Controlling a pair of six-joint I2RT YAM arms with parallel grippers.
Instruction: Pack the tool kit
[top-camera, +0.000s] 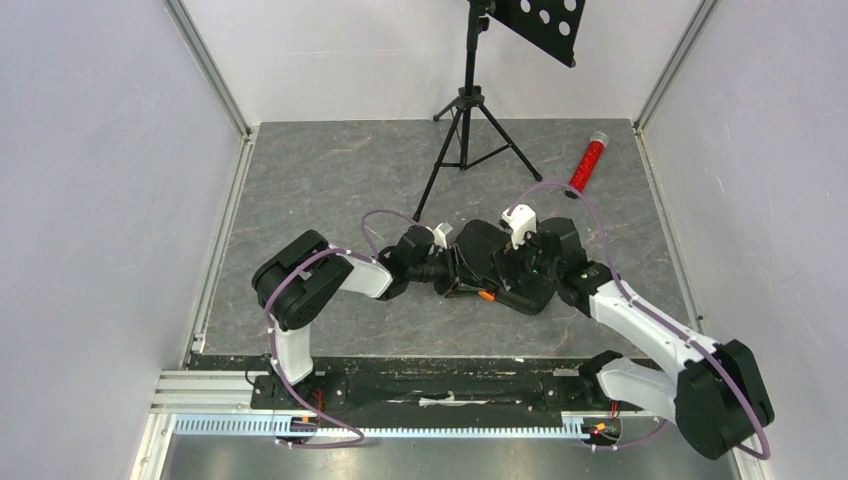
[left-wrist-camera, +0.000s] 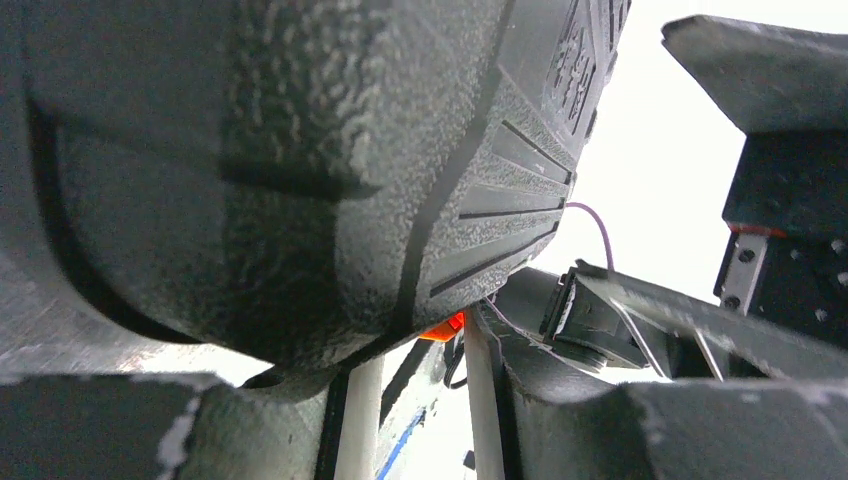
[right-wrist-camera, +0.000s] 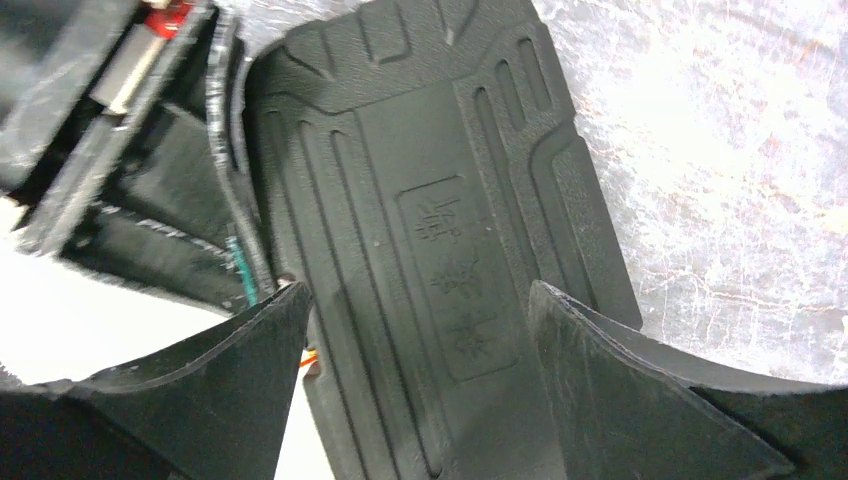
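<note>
Two end effectors, the left end effector (top-camera: 447, 264) and the right end effector (top-camera: 533, 262), are flanking one black plastic clamshell case (right-wrist-camera: 420, 150) with a ribbed lid. Beyond them, one red glittery tube (top-camera: 588, 163) and one black tripod stand (top-camera: 465, 118) are resting on one grey worktop (top-camera: 320, 180).

The tool kit case (top-camera: 480, 250) lies near the middle of the table (top-camera: 330, 180). The left pincer (top-camera: 449, 268) is at its left end, and the right pincer (right-wrist-camera: 418, 297) hangs over its lid from the right. The tripod stand (top-camera: 467, 110) stands behind the case. The tube (top-camera: 587, 165) lies behind it, to the right.
</note>
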